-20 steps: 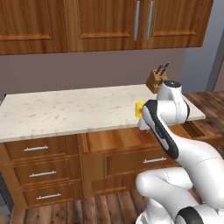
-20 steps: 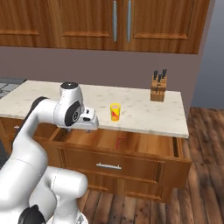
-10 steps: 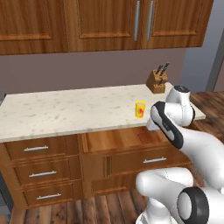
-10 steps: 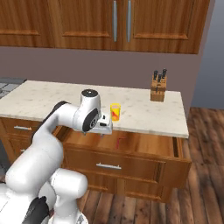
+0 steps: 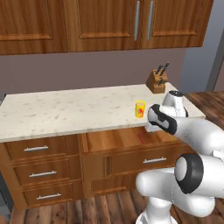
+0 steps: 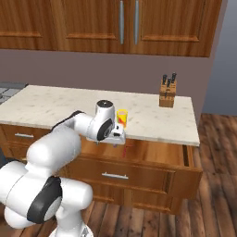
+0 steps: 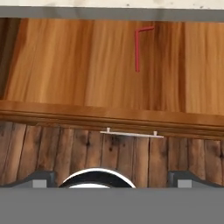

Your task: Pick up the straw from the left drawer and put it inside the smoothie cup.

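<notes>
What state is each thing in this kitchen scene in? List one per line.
Drawer: pulled open.
Straw: lying flat in the drawer, untouched.
Cup: upright on the counter, no straw in it.
Gripper: open, holding nothing, above the drawer front.
Upper cabinets: closed.

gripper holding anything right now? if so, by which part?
Nothing held. The gripper is open above the left drawer, and the straw lies flat on the drawer floor, well clear of the fingers.

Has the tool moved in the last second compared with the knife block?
Yes. In the right base view the tool has swung rightward toward the knife block, now hanging open over the left drawer beside the smoothie cup.
</notes>
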